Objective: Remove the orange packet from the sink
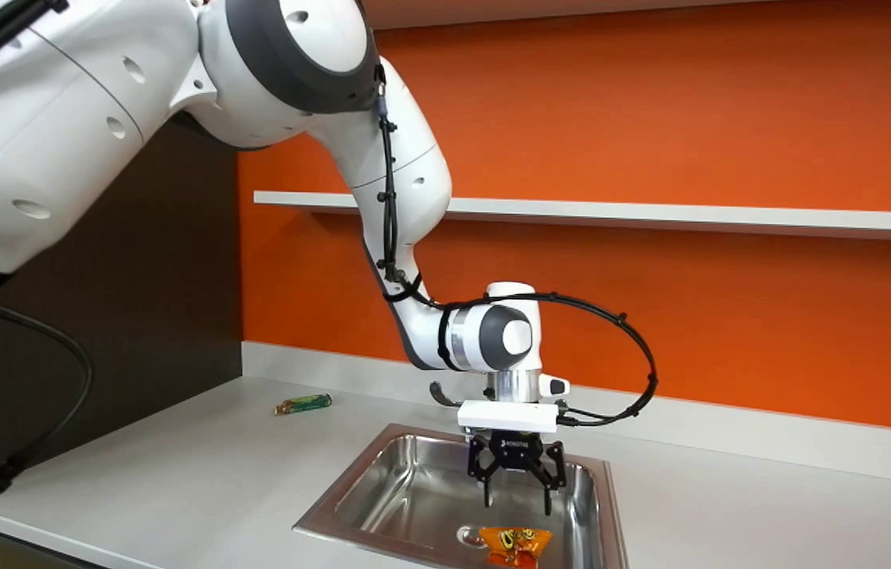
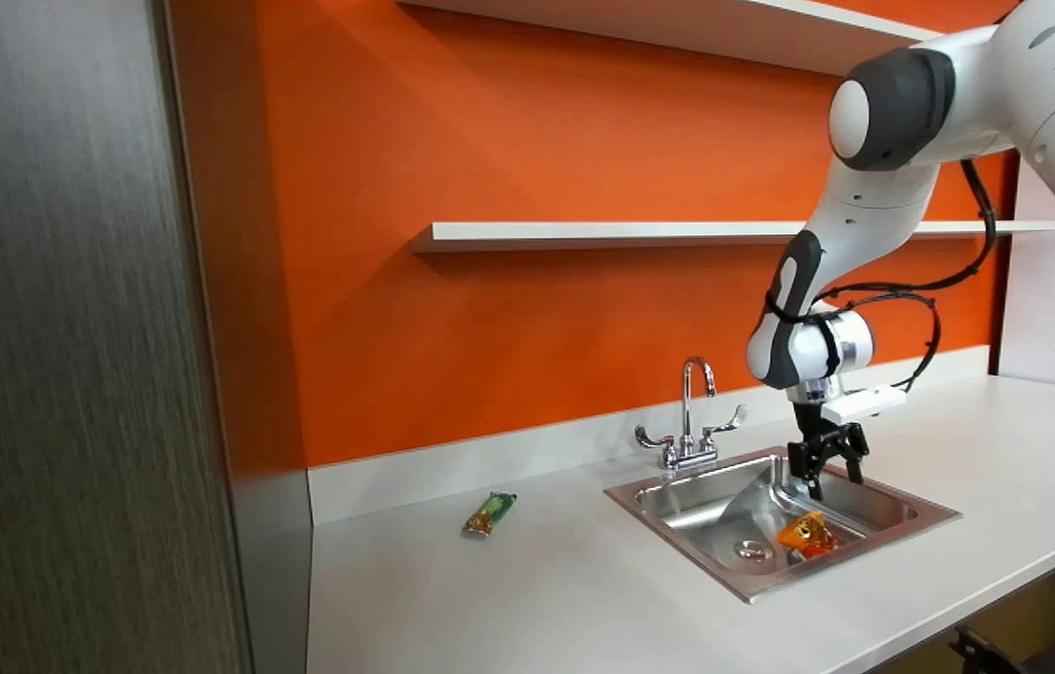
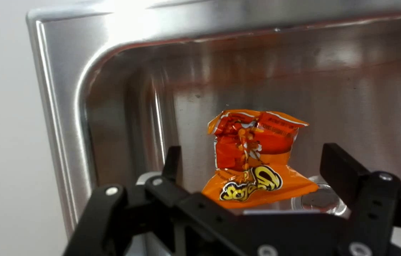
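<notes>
Wrist view: orange packet (image 3: 253, 160) visually between the wide-apart fingers (image 3: 341, 169), probably lower than their tips.

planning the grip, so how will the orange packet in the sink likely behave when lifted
The orange packet will probably crumple, since it looks creased. Its glossy surface may slip between the fingers. Its thin-looking ends suggest it is light.

In both exterior views I had the pale grey countertop (image 2: 508, 608) before me. The rectangular stainless steel sink (image 1: 421, 506) was let into it, its rim resting on the surface. Well apart from the sink, nearer the back edge than the front, I saw a glossy green-and-gold packet (image 2: 490, 514) lying flat.
</notes>
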Robot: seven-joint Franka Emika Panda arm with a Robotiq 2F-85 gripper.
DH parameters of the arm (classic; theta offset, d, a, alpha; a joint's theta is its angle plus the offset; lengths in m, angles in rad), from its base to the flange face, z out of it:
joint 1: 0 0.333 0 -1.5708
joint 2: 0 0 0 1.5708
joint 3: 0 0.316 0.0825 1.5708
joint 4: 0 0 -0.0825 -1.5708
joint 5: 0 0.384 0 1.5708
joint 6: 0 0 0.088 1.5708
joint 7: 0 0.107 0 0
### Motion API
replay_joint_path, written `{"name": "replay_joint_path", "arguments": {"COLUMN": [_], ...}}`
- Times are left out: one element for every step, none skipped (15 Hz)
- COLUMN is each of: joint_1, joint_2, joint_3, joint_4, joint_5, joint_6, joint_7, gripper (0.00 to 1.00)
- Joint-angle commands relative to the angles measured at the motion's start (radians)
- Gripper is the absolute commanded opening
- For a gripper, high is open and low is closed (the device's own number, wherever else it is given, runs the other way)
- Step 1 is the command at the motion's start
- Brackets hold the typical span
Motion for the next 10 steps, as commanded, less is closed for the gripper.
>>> {"name": "replay_joint_path", "arguments": {"joint_1": [-0.028,-0.028,-0.027,-0.027,-0.026,-0.026,-0.024,-0.023,-0.021,-0.021], "joint_2": [0.055,0.067,0.081,0.092,0.105,0.116,0.129,0.14,0.152,0.163], "joint_3": [0.025,0.024,0.024,0.023,0.023,0.022,0.021,0.02,0.018,0.018], "joint_4": [0.059,0.067,0.079,0.087,0.097,0.106,0.115,0.122,0.131,0.14], "joint_5": [-0.033,-0.035,-0.037,-0.04,-0.043,-0.046,-0.051,-0.055,-0.06,-0.064], "joint_6": [0.0,-0.002,-0.002,-0.002,-0.002,-0.004,-0.004,-0.003,-0.002,-0.002], "joint_7": [0.004,0.005,0.006,0.007,0.007,0.008,0.009,0.01,0.012,0.012], "gripper": [1.0,1.0,1.0,1.0,1.0,1.0,1.0,1.0,1.0,1.0]}}
